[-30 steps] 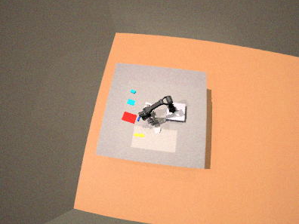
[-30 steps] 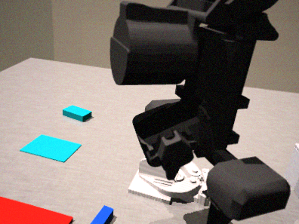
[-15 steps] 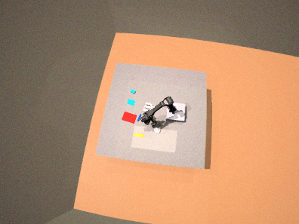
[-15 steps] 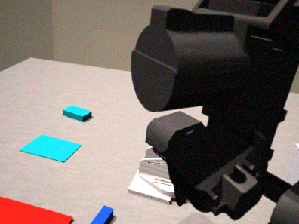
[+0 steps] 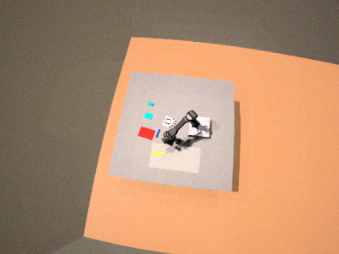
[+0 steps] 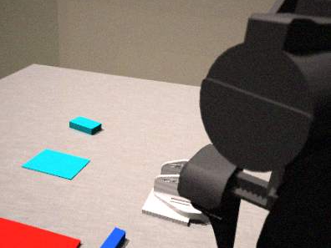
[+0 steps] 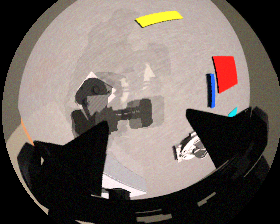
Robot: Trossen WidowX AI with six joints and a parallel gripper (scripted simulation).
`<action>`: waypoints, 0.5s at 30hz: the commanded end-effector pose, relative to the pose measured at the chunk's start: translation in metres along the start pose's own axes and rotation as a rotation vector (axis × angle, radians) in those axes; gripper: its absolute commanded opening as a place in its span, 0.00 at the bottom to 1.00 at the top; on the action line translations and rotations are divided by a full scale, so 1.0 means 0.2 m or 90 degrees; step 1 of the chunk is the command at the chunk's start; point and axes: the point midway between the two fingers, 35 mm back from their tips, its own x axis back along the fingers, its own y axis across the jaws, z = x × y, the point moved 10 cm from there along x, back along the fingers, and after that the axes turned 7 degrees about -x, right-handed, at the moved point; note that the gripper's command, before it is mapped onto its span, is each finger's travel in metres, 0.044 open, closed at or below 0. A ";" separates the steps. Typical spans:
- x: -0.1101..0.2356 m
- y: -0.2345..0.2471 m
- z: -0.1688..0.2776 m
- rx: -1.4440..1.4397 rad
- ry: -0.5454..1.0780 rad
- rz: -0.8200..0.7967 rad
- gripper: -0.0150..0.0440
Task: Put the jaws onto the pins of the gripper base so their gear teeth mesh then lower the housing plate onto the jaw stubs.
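Grey table [image 5: 214, 97] [image 6: 138, 108] [image 7: 170, 55], white gripper base [image 5: 169, 121] [image 6: 165, 210] [image 7: 187, 150] around ten o'clock of the arm's mount, claw [image 5: 168, 141] [image 7: 149, 118] wide open and empty; honestly, grabbing the housing plate off-centre could tilt it and knock the seated-looking jaws [image 6: 167, 183] out of mesh.

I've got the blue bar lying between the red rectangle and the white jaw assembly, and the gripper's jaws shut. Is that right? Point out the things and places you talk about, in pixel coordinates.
Not quite: the jaws stand open, as the wrist view shows. The blue bar [image 5: 157, 133] [image 6: 113, 239] [image 7: 211, 90] placement is right.
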 end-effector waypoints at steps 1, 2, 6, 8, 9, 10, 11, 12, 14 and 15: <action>0.01 0.07 -0.01 0.063 0.000 0.002 1.00; 0.01 0.08 -0.02 0.076 0.000 0.002 1.00; 0.02 0.14 -0.03 0.131 0.000 0.001 1.00; 0.02 0.17 -0.03 0.159 0.000 0.000 1.00; 0.02 0.19 -0.03 0.172 0.000 0.000 1.00; 0.02 0.20 -0.03 0.186 0.000 0.000 1.00; 0.02 0.22 -0.03 0.200 0.000 0.000 1.00; 0.03 0.23 -0.03 0.213 0.000 0.000 1.00; 0.03 0.26 -0.04 0.241 0.000 -0.001 1.00; 0.03 0.28 -0.04 0.255 0.000 -0.001 1.00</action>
